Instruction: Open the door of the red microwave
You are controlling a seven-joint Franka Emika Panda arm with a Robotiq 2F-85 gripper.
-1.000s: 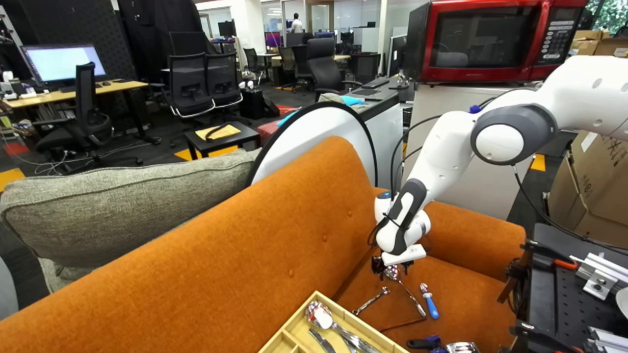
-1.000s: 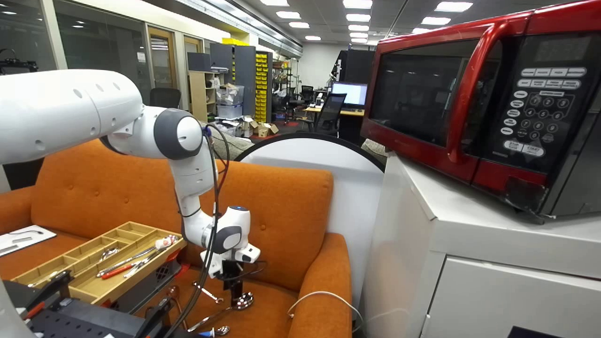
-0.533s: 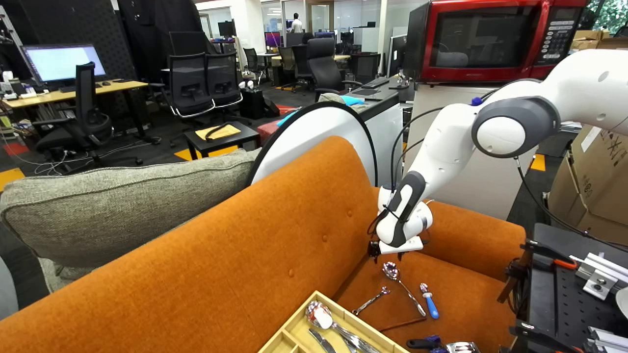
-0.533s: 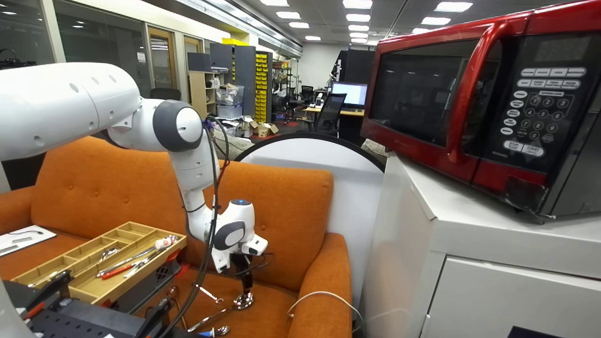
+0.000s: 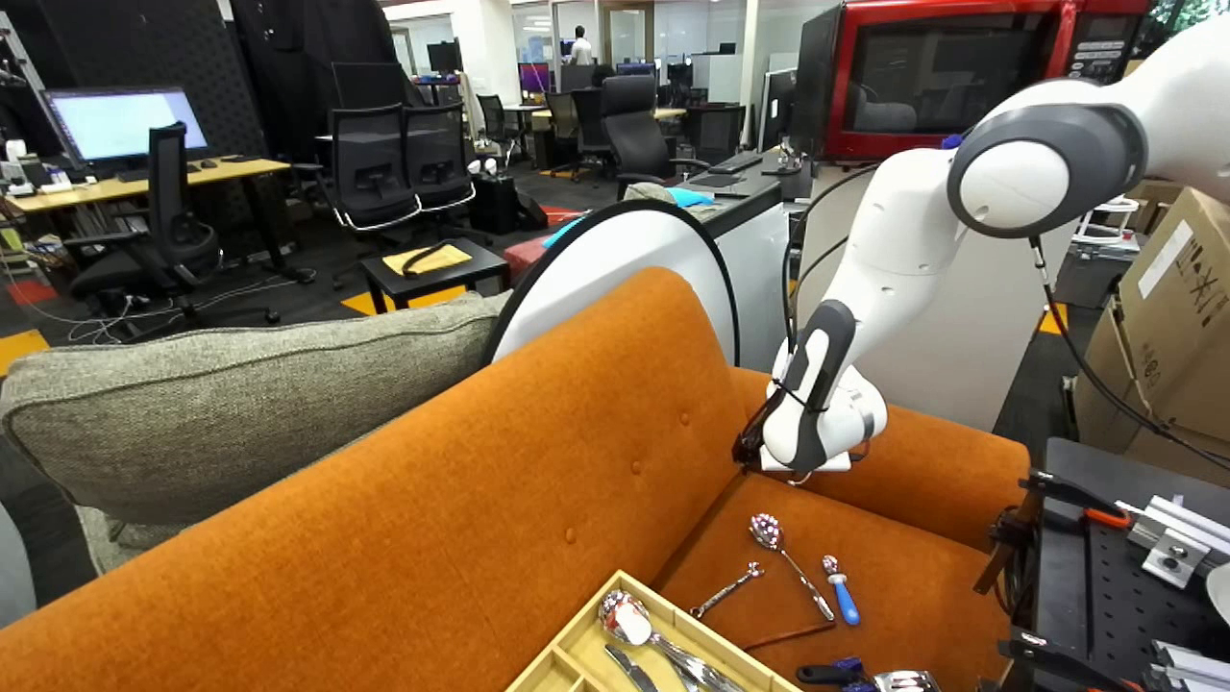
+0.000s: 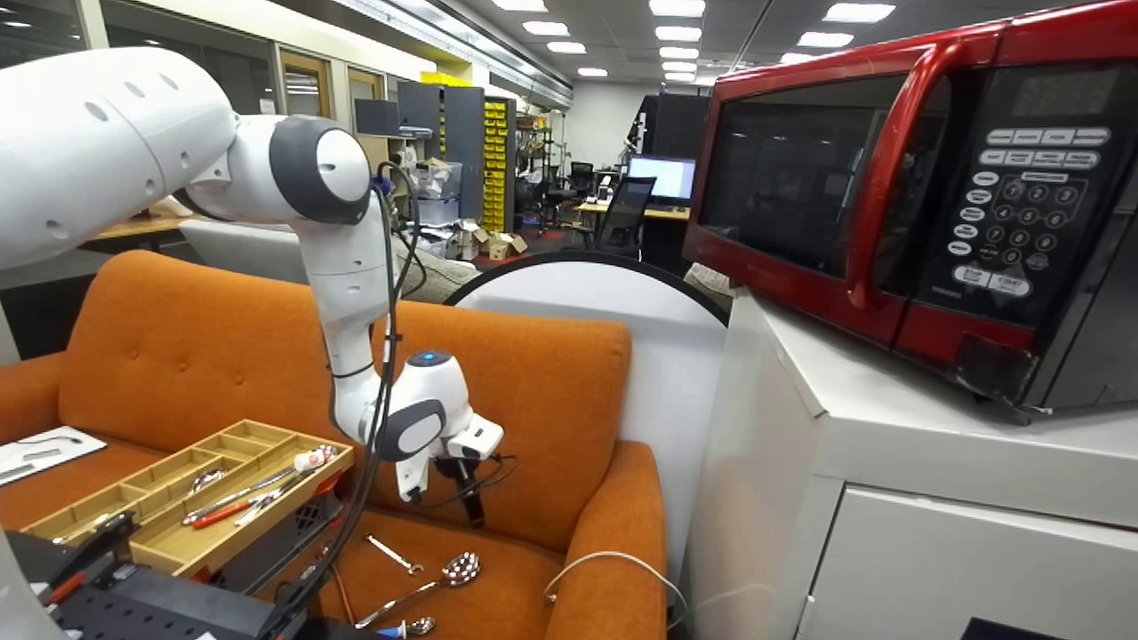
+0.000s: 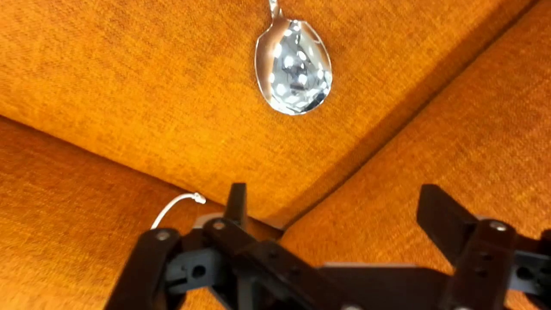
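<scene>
The glossy red microwave stands on a white pedestal, seen in both exterior views. Its door, a red frame around dark glass, lies closed and flush with the body. A curved red handle runs down the door beside the keypad. In an exterior view the arm's elbow covers the lower right of the microwave. My gripper is open, its fingers wide apart with orange cloth behind them. It hangs over the sofa seat, well below the microwave and away from it, tilted a little.
On the orange sofa lie a large silver spoon, a wrench and a blue-handled tool. A wooden tray of utensils sits nearby. A white cable crosses the armrest. Cardboard boxes stand beside the pedestal.
The arm has risen, carrying the gripper up off the spoon and tilting it slightly. The spoon has stayed on the seat. Microwave and door look the same.
</scene>
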